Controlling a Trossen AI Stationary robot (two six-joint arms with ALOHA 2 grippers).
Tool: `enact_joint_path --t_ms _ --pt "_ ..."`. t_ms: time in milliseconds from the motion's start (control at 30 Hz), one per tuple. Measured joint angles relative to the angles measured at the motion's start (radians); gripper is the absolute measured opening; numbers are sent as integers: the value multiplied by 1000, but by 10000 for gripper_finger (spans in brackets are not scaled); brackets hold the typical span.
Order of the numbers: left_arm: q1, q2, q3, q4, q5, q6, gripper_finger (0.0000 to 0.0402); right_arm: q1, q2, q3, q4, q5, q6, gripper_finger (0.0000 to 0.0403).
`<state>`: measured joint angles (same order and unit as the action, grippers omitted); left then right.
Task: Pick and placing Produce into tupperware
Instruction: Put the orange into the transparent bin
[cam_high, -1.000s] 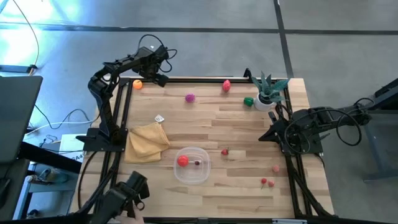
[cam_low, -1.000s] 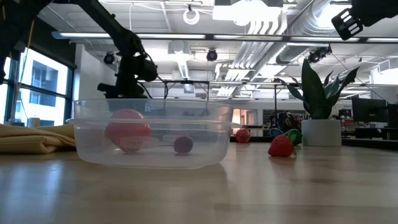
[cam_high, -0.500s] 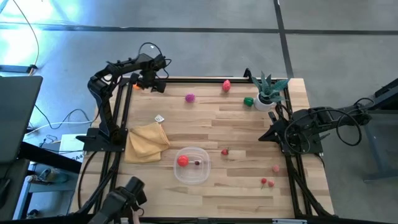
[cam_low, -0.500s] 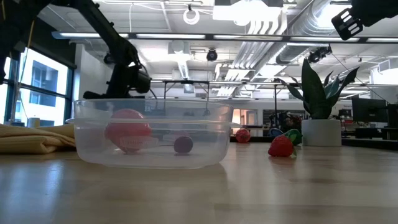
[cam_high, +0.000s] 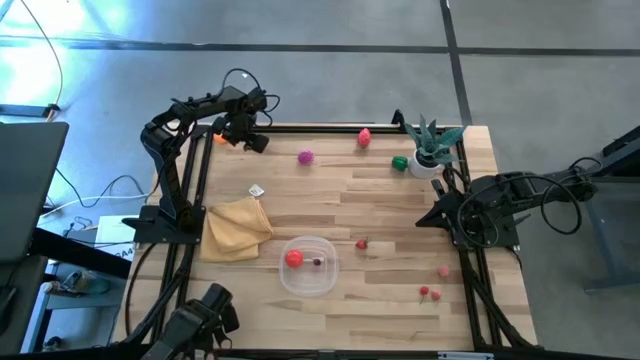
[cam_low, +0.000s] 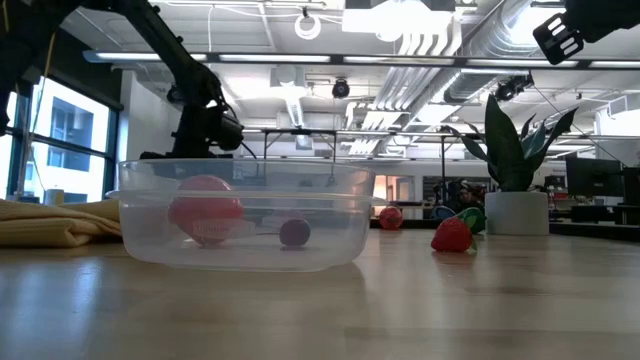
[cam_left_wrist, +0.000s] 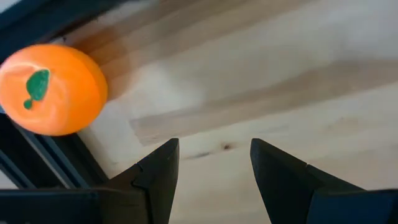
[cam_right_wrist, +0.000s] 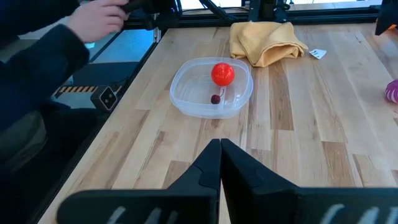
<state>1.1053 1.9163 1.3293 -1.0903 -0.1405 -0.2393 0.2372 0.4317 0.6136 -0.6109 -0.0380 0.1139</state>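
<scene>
Over the last second the left gripper (cam_high: 254, 142) has come down at the counter's (cam_high: 400, 215) upper-left corner, spread beside the orange (cam_left_wrist: 53, 89) (not yet around it). The tub (cam_high: 308, 265), lower centre, holds two pieces; the right gripper (cam_right_wrist: 219, 163) waits pressed together.

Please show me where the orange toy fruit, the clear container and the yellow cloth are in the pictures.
orange toy fruit (cam_left_wrist: 53, 90), left wrist view, middle of its orange skin.
clear container (cam_high: 309, 283), high view, bare part of its floor.
yellow cloth (cam_high: 236, 228), high view, middle of the folded cloth.
</scene>
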Motion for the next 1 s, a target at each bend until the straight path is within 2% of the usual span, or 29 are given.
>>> enact_joint_path --t_ms 467,667,767,900,1000 --pt "0 -1 0 124 9 -233 189 0 0 0 0 0 1 0" --pt "1 -1 0 167 122 -296 189 0 0 0 0 0 1 0" --pt "0 -1 0 174 124 -326 189 0 0 0 0 0 0 0" --pt "1 -1 0 171 131 -449 189 0 0 0 0 0 0 0" --pt "1 -1 0 170 131 -627 189 0 0 0 0 0 1 0"
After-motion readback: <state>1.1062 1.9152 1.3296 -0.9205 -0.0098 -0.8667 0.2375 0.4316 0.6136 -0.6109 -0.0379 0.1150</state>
